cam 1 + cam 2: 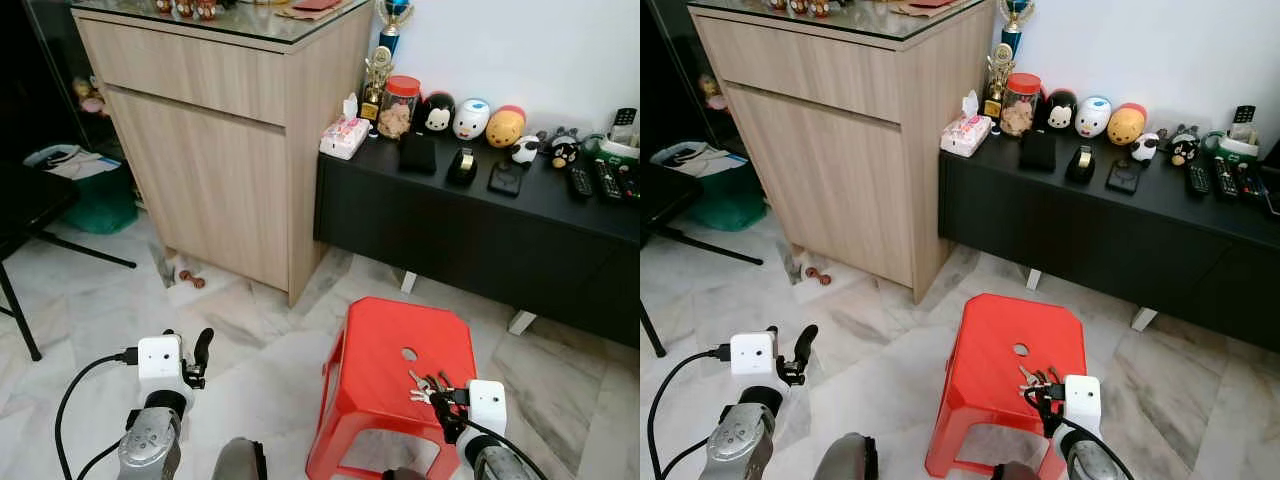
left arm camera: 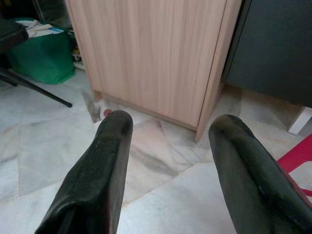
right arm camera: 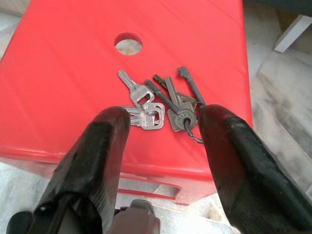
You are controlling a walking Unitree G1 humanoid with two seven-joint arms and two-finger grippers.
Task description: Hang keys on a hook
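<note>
1. Head views: nearest the camera are the robot's two arms. The left gripper (image 1: 200, 358) hangs over the marble floor (image 1: 250, 330) at the near left, its two black fingers pointing up and away. The right gripper (image 1: 440, 400) sits at the near right edge of one red stool (image 1: 385, 345), just beside the bunch of keys (image 1: 425, 385), which lies on the stool's seat near its single round hole (image 1: 409, 354). Farther off stand one tall wooden cabinet (image 1: 215, 140) on the left and one long black sideboard (image 1: 470, 220) on the right, touching side by side. On the sideboard are a tissue pack (image 1: 344, 136), a red-lidded jar (image 1: 399, 106), two trophies (image 1: 378, 80) and three round toy heads (image 1: 471, 118). One green bin (image 1: 95, 195) stands at the far left.

2. Left wrist view: the two fingers (image 2: 97, 180) are spread wide with nothing between them; beyond them lie the floor, the cabinet's lower corner (image 2: 161, 63) and the green bin.

3. Right wrist view: the two fingers (image 3: 92, 156) are spread wide on either side of the keys (image 3: 161, 105), not touching them that I can tell. About six keys fan out from the rings, flat on the red seat, nearer than the hole.
</note>
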